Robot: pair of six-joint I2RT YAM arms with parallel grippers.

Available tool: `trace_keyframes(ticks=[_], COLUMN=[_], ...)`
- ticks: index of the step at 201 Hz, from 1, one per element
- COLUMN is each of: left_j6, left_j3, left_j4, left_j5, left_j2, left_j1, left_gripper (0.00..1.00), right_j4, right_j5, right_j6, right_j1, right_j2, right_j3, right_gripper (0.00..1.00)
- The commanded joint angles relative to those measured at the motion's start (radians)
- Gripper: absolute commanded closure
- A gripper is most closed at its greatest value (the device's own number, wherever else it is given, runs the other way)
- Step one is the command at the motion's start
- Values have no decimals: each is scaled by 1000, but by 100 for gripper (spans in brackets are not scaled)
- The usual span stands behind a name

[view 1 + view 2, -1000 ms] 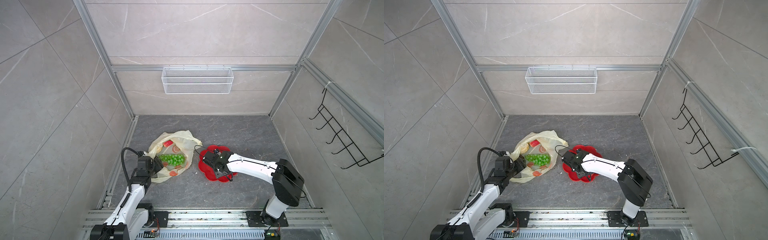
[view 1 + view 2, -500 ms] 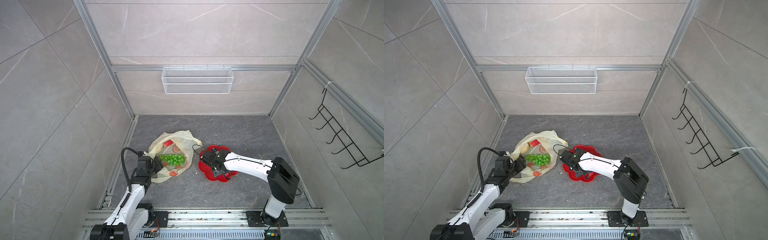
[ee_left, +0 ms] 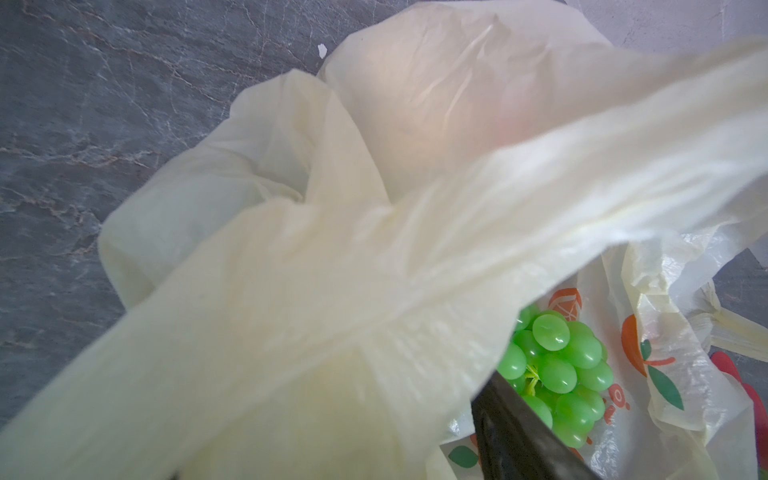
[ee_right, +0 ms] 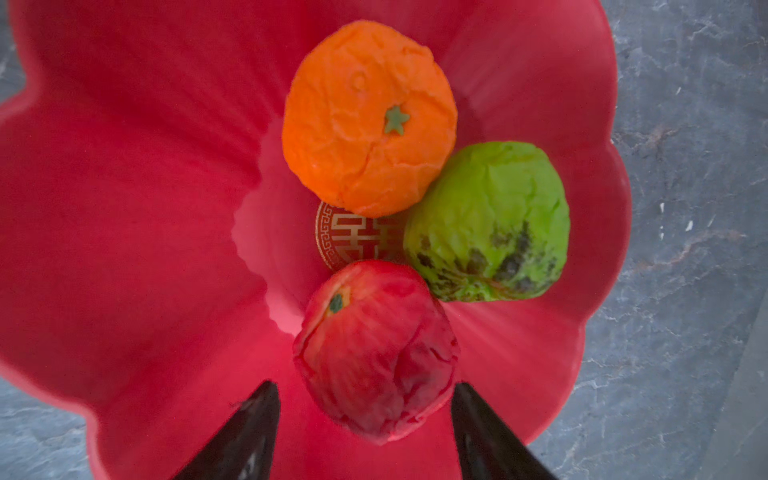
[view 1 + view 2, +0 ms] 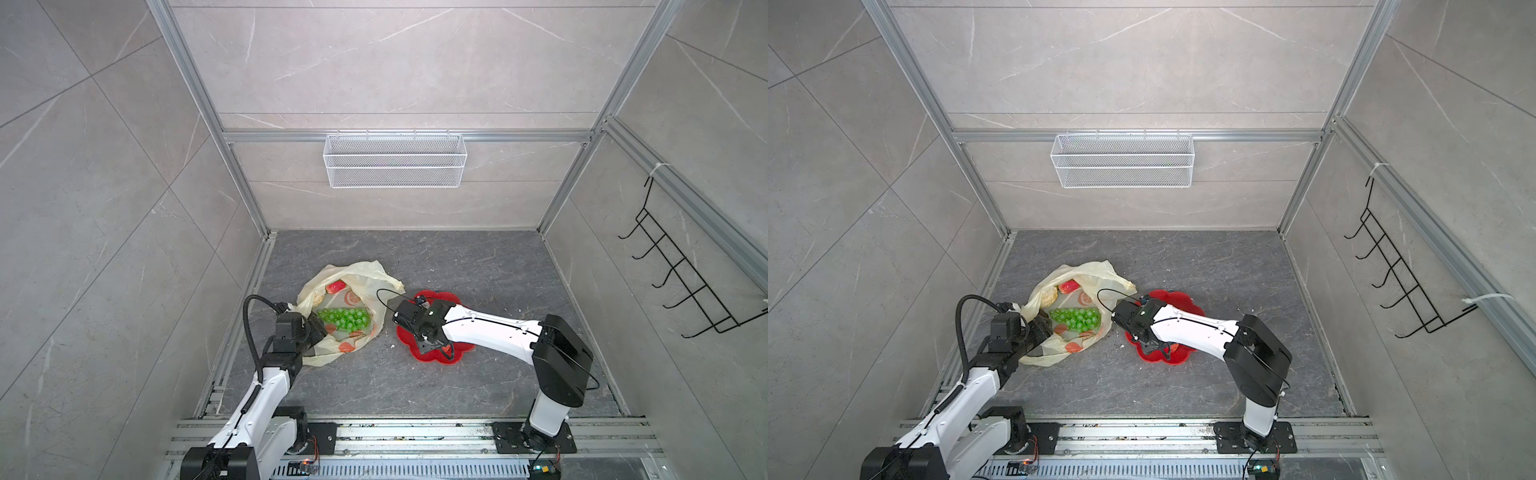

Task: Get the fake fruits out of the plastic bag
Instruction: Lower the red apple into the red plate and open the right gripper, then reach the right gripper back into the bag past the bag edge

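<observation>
over the last second the right gripper has slid across the plate toward the plate edge nearest the bag. the left gripper has not moved. the right jaws stand wide and empty: a red fruit lies on the plate between the tips, and neither looks pressed to it. i read that as a drop-off done and the arm heading back for more.

three fruits sit at the plate's middle, touching: the red fruit, an orange and a green fruit with dark smudges, all crinkly-skinned.

the bag lies just beside the plate, mouth open, thin pale-yellow film with orange prints. inside it, a glossy grape bunch is nearest the plate; a strawberry and a beige ball lie farther from it.

the left gripper sits at the bag rim away from the plate, with film draped over its camera. i cannot tell whether its jaws pinch the film.
</observation>
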Motion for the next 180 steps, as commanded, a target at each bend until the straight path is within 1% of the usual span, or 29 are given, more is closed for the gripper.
trace_keyframes(ticks=[1, 47, 72, 87, 107, 118, 135, 155, 180], left_j6=[1, 1, 4, 4, 5, 6, 7, 7, 14], left_j3=[19, 17, 18, 22, 19, 17, 15, 11, 7], left_j4=[13, 15, 20, 18, 16, 16, 13, 5, -5], left_j5=[-11, -6, 2, 2, 1, 1, 4, 0, -6], left_j2=[5, 2, 6, 7, -4, -13, -26, -50, -86], left_j1=[7, 7, 7, 7, 7, 6, 7, 6, 7], left_gripper=[30, 31, 32, 34, 35, 35, 37, 41, 51], right_j4=[-29, -18, 43, 134, 287, 388, 487, 496, 500], right_j5=[14, 23, 15, -27, -130, -189, -258, -298, -295], right_j6=[-4, -2, 0, 3, 15, 22, 23, 13, 8], right_j1=[10, 48, 72, 78, 81, 81, 84, 84, 83], right_j2=[-35, -101, -139, -159, -165, -150, -98, 6, 121], right_j3=[34, 61, 83, 78, 68, 67, 101, 211, 330], right_gripper=[32, 32, 33, 33, 33, 33, 34, 34, 33])
